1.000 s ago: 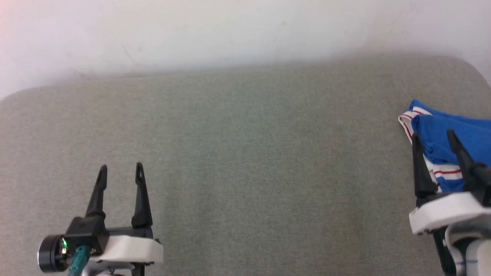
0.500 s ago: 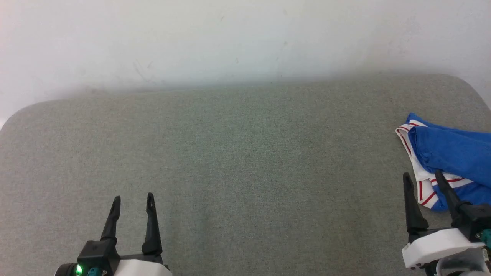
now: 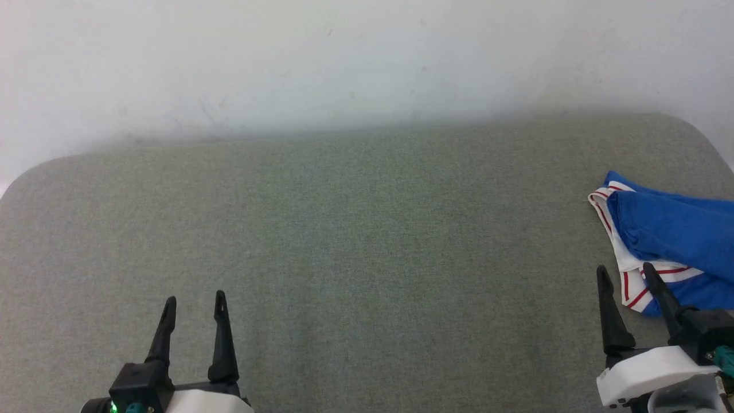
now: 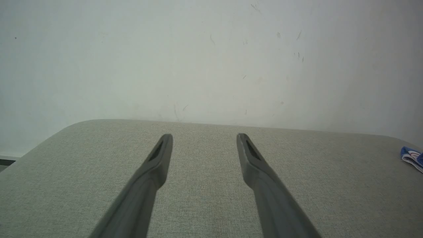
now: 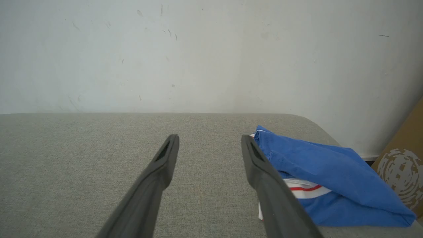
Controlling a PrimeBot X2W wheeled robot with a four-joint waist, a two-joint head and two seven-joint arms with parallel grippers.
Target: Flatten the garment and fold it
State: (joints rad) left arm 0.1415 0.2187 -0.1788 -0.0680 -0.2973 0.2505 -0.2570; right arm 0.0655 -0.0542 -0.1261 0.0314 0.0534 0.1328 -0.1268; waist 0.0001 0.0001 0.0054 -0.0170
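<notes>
Two tools, one garment, one surface.

Head view. Step judged: the end of the job, with the garment folded and set aside at the right and both tools drawn back.
- The left tool [image 3: 195, 296] stood at lower left over the bare surface [image 3: 367, 241], fingers wide apart and empty.
- The right tool [image 3: 624, 267] stood at lower right, equally wide and empty.
- The garment [image 3: 676, 229] lay folded at the surface's right edge, blue cloth doubled over white, red-striped trim, and partly ran out of frame.
- The garment was just beyond the right tool's tips and well apart from the left tool. Contact could not be told.

Left wrist view.
- The left tool [image 4: 205, 137] pointed across the empty surface [image 4: 330, 181] toward a pale wall [image 4: 211, 59], jaws wide.
- A scrap of the garment [image 4: 413, 158] showed at the far right edge, well apart from the tool.

Right wrist view.
- The right tool [image 5: 210, 138] was wide, with nothing between its fingers.
- The garment [image 5: 324, 165] lay just beside the right-hand finger, as a low pile with a striped band showing under the blue fold.
- A brown box [image 5: 400, 165] stood past the surface's corner.

Next move, judged: both tools would close empty where they stood, away from the garment. The folded garment would stay at the right, the work being done. Loose jersey may slip or drag in a lump.
</notes>
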